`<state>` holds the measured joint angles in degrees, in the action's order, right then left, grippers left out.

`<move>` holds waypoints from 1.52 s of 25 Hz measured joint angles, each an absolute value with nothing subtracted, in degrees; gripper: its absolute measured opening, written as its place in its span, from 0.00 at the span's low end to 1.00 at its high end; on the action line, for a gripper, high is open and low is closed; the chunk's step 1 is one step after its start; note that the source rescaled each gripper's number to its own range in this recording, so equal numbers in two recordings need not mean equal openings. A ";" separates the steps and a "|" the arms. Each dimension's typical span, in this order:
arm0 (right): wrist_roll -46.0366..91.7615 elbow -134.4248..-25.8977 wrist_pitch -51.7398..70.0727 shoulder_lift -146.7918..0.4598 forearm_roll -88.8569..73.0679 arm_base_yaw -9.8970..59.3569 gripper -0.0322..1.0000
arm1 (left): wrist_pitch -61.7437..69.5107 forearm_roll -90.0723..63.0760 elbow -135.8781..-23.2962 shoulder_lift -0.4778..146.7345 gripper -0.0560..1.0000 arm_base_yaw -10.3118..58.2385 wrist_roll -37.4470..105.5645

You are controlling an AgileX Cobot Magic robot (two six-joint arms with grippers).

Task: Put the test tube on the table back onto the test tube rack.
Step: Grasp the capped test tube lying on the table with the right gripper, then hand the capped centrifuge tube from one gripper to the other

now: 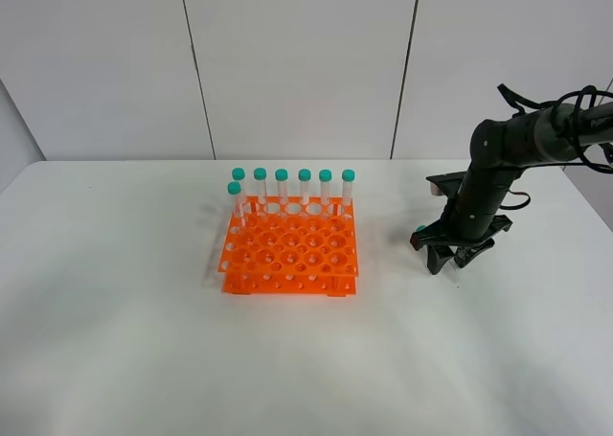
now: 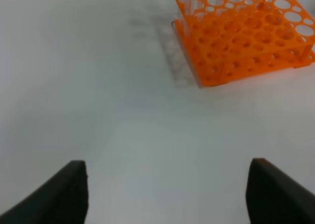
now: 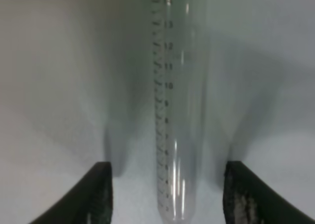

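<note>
Test tube (image 3: 177, 111) lies flat on the worktop (image 1: 115, 311), well to the right of the rack (image 1: 287, 254). In the high view only its teal cap (image 1: 420, 230) shows, beside the lowered right arm.

Right tool (image 3: 170, 197): open, low over the worktop, one finger (image 3: 101, 197) on each side of the tube, with a gap on both sides. Not gripping. The wrist view shows the clear body and its printed scale running lengthwise between the fingers.

Left tool (image 2: 170, 194): open, nothing between the fingers, hanging above bare worktop with the rack (image 2: 246, 42) ahead of it.

The rack holds seven capped tubes (image 1: 304, 175): six along the back row, one just in front at the left end. Most holes are free.

Handling, judged:
- Empty, thin-walled and probably very light, so little force is needed.
- Smooth and round, so likely slippery. It may roll or squirt out if pinched off-centre.
- Stiff enough not to bend, though a hard squeeze could crack or deform it.
- Best hold: across the straight body toward the cap end, clear of the tapered tip, leaving the tip free to enter a hole.
</note>
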<state>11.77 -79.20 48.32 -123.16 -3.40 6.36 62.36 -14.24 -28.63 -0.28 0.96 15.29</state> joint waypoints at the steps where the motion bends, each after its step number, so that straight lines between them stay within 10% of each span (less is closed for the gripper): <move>1: 11.77 -79.20 48.37 -123.16 -3.40 6.36 0.48 | 62.36 -14.24 -28.63 -0.28 1.00 0.96 15.29; 9: 11.28 -79.20 48.70 -123.16 -4.02 6.36 0.03 | 62.36 -14.24 -28.63 -0.28 1.00 0.96 15.29; 38: 23.13 -86.99 52.46 -116.49 -14.08 6.36 0.03 | 62.36 -14.24 -28.63 -0.28 1.00 0.96 15.29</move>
